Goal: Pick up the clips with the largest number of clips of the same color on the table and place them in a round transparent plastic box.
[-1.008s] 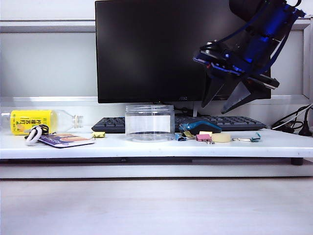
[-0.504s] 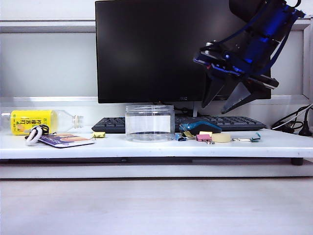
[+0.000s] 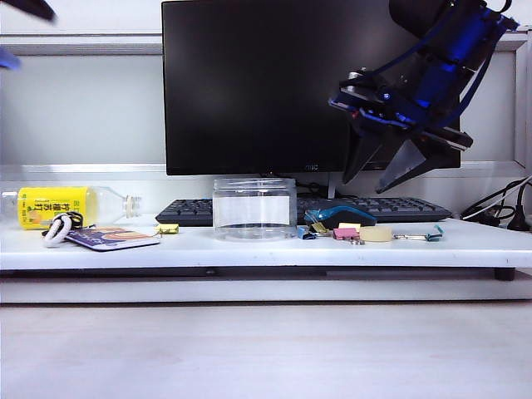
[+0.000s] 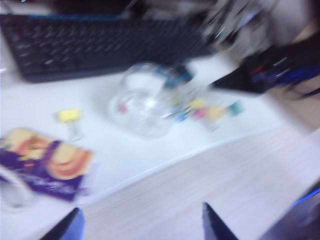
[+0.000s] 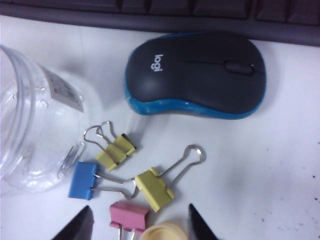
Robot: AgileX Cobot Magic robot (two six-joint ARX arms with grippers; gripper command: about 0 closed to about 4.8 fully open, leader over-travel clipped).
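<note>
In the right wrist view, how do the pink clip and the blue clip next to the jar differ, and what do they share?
Colour: the blue clip is blue, the pink clip pink. Place: the blue clip lies right beside the round transparent plastic box; the pink clip lies farther from it, beside a pale roll of tape. Pose: the blue clip's wire handles run toward a yellow clip; the pink clip's handles run out of frame. Both are small binder clips lying on the white table.

An office desk is shown, as a dark monitor point(image 3: 253, 83), a black keyboard point(image 3: 399, 208) and a blue-black mouse point(image 5: 195, 75) are set on a white table point(image 3: 249, 248), with coloured binder clips point(image 5: 152, 187) scattered near them.
</note>
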